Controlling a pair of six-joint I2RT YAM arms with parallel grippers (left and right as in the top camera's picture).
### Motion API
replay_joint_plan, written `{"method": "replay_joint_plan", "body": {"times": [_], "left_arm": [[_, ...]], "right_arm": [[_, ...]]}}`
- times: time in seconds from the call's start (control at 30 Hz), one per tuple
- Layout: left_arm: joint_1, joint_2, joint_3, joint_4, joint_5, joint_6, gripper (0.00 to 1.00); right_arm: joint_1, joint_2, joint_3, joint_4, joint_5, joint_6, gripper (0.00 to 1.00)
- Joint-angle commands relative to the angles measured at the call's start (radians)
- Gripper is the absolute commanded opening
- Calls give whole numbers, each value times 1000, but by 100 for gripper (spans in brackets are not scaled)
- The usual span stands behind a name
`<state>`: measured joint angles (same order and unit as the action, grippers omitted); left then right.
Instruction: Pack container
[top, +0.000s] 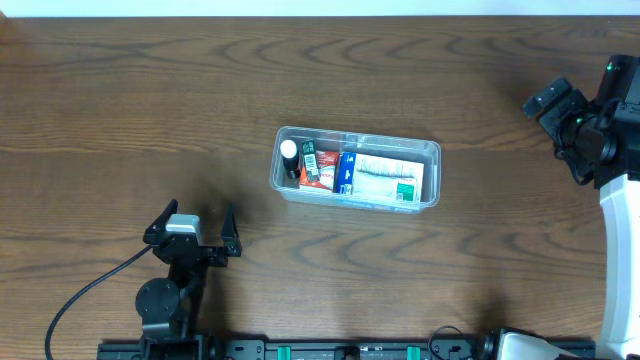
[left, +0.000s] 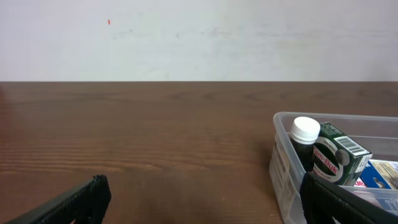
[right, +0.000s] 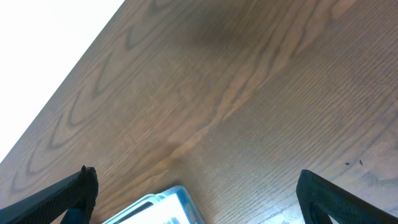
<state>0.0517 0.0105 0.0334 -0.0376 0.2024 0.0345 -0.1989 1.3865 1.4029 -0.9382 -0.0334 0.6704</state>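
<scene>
**Overhead check: tub looking full, both arms standing clear**

Overhead, I am reading the clear rectangular plastic container (top: 380, 143) as lying near the middle of the dark wood-grain table (top: 120, 120), long side running left to right. It is already carrying a load. A small dark bottle with a white cap (top: 289, 150) is standing at its left end. Beside that are a green-and-white printed carton (top: 310, 160) and a red packet (top: 322, 178), and a blue-and-white cardboard box (top: 385, 180) is filling the right half. I am seeing nothing loose outside the container, so I am judging the packing as done or nearly done. No lid is showing in any view, so I cannot tell whether closing is part of the job.

The left gripper (top: 196, 220) is sitting near the container's front-left corner, apart from it. Its fingers are spread wide and holding nothing. The left wrist view is looking past the container's left end wall at the bottle and carton inside.

The right gripper (right: 195, 179) is hanging well beyond the container's right end, on the far side. Its fingers are also wide apart and empty, with only one corner of the container showing below them.

A thin black cable (top: 90, 290) is trailing behind the left arm, away from the container. Nothing is standing between either arm and the container.
</scene>
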Motion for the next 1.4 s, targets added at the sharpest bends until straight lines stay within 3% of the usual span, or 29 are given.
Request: {"method": "replay_joint_plan", "body": {"times": [0.0, 0.3, 0.5, 0.73, 0.83, 1.0, 1.1, 1.37], "left_arm": [[6, -5, -29, -13, -8, 18, 98], [6, -5, -29, -13, -8, 18, 98], [6, -5, -29, -13, -8, 18, 98], [6, -5, -29, -13, -8, 18, 98], [6, -5, -29, -13, -8, 18, 98], [6, -5, -29, -13, -8, 18, 98], [6, -5, -29, -13, -8, 18, 98], [6, -5, -29, -13, -8, 17, 98]], "right_arm": [[-4, 1, 1, -1, 7, 9, 99], [125, -250, -81, 4, 7, 9, 99], [230, -524, -298, 2, 85, 9, 99], [238, -811, -537, -58, 95, 9, 99], [238, -910, -625, 50, 122, -71, 99], [238, -1028, -769, 334, -44, -433, 99], [238, -1076, -839, 451, -117, -578, 99], [238, -1184, -1072, 740, -122, -620, 99]]}}
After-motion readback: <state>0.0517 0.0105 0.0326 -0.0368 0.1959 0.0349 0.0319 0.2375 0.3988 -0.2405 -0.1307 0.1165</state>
